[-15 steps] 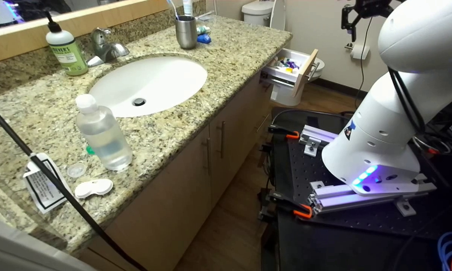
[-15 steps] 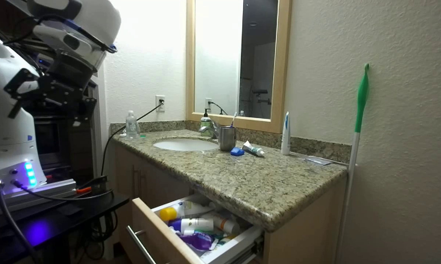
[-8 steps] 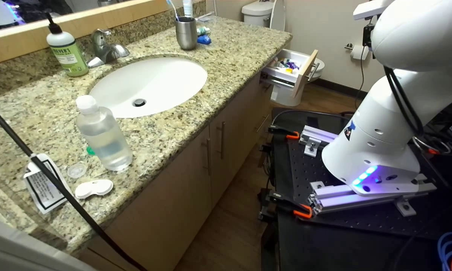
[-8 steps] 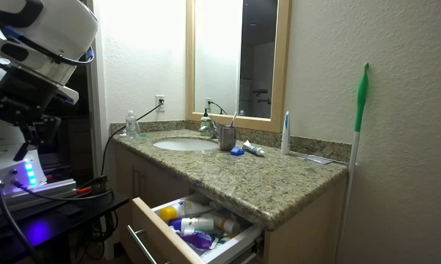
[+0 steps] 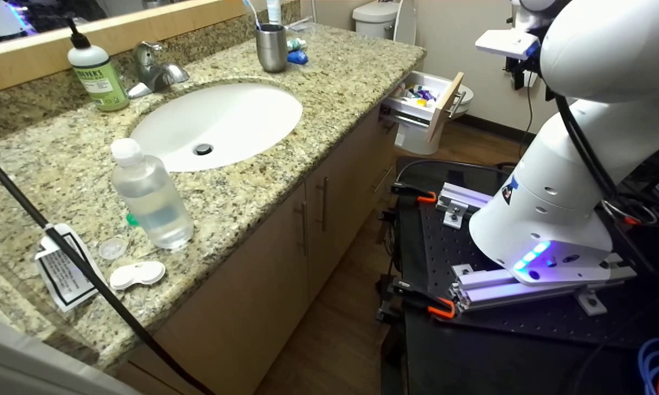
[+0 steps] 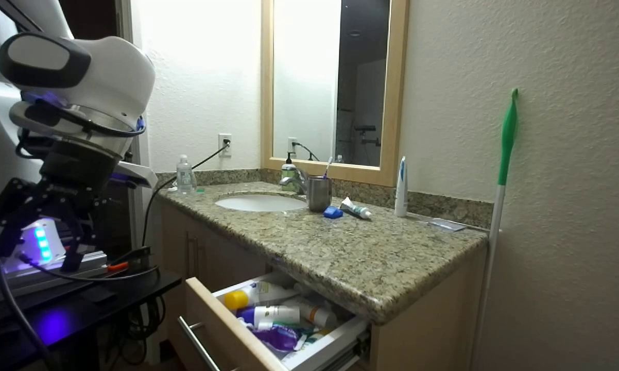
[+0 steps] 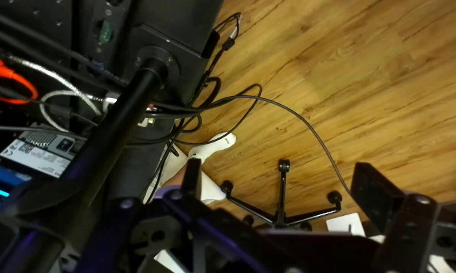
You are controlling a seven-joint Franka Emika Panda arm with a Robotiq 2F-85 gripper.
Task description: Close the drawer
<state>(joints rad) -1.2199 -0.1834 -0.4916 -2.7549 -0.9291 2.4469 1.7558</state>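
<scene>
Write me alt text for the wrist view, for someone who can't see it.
The robot's open, empty gripper hangs above a wood-look floor. Beyond it are a wheeled chair base, a person's foot in white footwear and loose black cables; a black pole slants across the left side, near an orange cable.

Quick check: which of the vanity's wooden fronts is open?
The wooden drawer directly below the speckled countertop: it's slid out with toiletries showing, while both tall cabinet doors are shut.
</scene>
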